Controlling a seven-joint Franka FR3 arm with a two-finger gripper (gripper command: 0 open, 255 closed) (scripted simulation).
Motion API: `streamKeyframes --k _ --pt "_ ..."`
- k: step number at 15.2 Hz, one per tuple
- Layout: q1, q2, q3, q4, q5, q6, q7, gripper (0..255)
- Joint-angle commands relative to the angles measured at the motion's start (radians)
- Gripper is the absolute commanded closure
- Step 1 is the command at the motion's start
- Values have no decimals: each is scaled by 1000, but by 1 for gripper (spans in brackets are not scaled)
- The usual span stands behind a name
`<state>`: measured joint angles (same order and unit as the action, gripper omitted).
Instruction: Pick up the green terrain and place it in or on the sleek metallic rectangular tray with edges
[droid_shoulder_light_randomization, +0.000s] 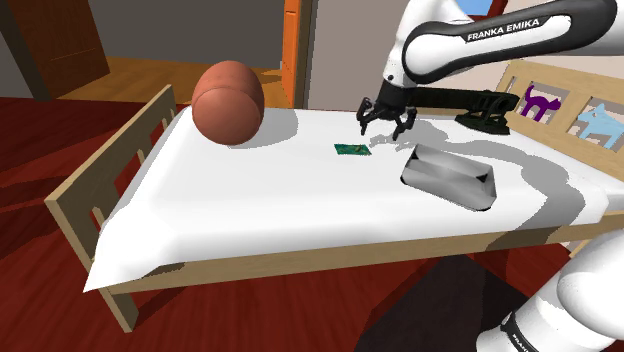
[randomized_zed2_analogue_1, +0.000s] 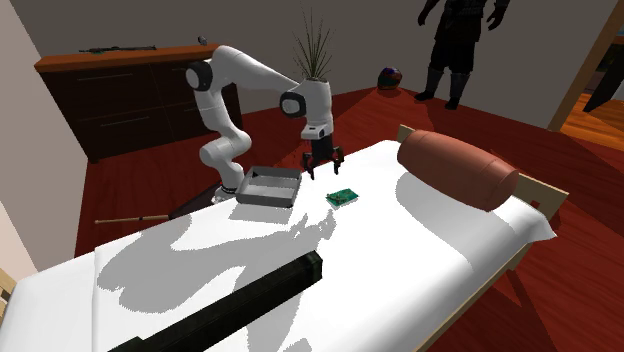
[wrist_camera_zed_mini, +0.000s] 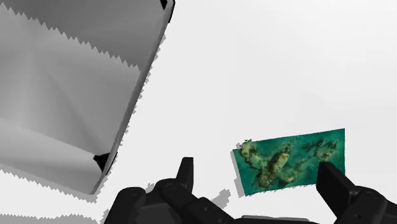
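Green terrain (droid_shoulder_light_randomization: 352, 150) flat on white bed (droid_shoulder_light_randomization: 280, 190), near grey tray (droid_shoulder_light_randomization: 436, 176). Gripper (droid_shoulder_light_randomization: 385, 118) hangs over it, fingers spread, empty. Arm (droid_shoulder_light_randomization: 503, 29) lettered "FRANKA EMIKA".

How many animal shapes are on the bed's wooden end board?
2: a purple cat and a blue animal beside it. The arm may hide more.

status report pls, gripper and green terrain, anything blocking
Gripper open, hovering low. Green terrain flat on the bed beneath it, not held. Tray alongside, nothing between them.
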<state>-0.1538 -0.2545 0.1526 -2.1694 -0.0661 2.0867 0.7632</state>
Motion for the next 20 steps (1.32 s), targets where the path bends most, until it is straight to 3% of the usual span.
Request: streamKeyframes --k 1,5,13,20 --pt "-19 69 8 44 -29 39 73 0" --pt "-43 210 18 151 -96 89 223 0" --pt "-46 264 11 114 -117 179 237 0" --pt "-46 264 11 114 -117 179 237 0"
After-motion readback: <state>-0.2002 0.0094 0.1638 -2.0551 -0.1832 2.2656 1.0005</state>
